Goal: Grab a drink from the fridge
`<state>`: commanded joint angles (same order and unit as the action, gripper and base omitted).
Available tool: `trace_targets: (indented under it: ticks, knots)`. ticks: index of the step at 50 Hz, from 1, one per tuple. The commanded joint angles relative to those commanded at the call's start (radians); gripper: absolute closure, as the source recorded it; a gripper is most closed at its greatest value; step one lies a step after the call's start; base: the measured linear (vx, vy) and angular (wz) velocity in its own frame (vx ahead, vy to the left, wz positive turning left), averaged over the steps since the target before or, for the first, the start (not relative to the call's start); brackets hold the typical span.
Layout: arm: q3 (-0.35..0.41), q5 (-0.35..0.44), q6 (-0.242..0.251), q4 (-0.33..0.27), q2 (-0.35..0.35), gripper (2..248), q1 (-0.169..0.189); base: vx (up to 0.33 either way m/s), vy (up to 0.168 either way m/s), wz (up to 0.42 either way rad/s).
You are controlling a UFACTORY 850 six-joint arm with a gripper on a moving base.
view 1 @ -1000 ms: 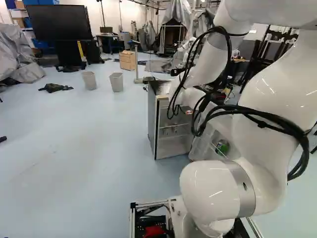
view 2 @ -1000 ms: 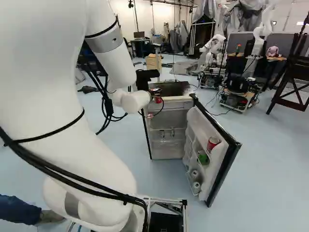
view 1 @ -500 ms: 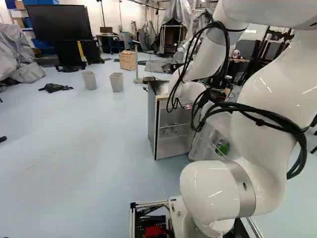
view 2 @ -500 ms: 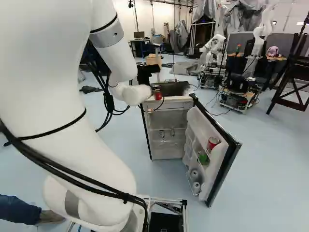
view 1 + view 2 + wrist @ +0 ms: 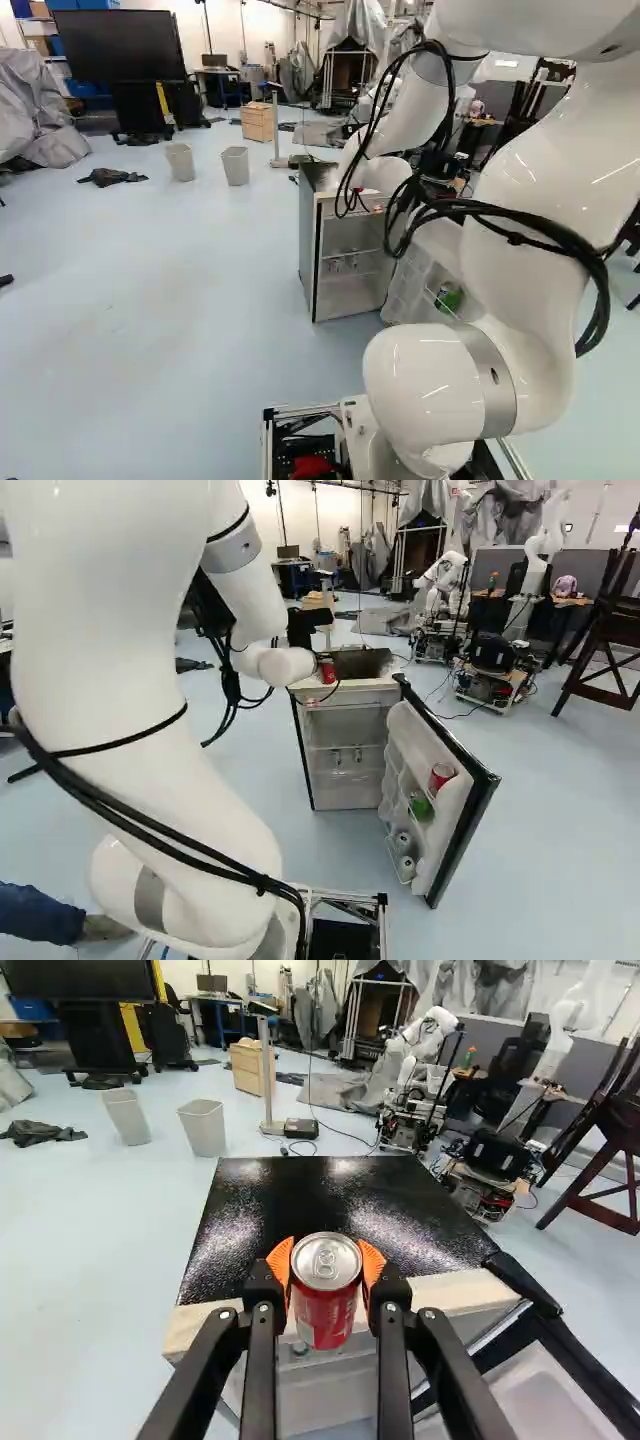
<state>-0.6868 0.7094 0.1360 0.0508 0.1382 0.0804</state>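
Mini fridge (image 5: 308, 245) unmoved, base too. White UFACTORY arm (image 5: 120, 700) has shifted, wrist now slightly higher in right base view. Fridge door (image 5: 462, 815) wide open, drinks still racked inside. Tool (image 5: 326, 1262) closed round can, orange pads on both sides. Red soda can (image 5: 325, 1305) carried up with it, at front edge of black fridge top; drink looks secured, task probably nearly done.

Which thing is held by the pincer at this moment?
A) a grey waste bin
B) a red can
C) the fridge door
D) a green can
B: the wrist view shows the red can between the two orange pads of the pincer, touched on both sides, near the black top of the fridge.
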Motion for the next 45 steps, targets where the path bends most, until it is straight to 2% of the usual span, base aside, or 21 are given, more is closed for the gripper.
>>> trace_targets:
  ticks: [32,45]
  knots:
    - [-0.106,0.0,0.0,0.0,0.095,157,-0.005,0.0,0.0,0.0]
    - [-0.119,0.0,0.0,0.0,0.109,157,-0.005,0.0,0.0,0.0]
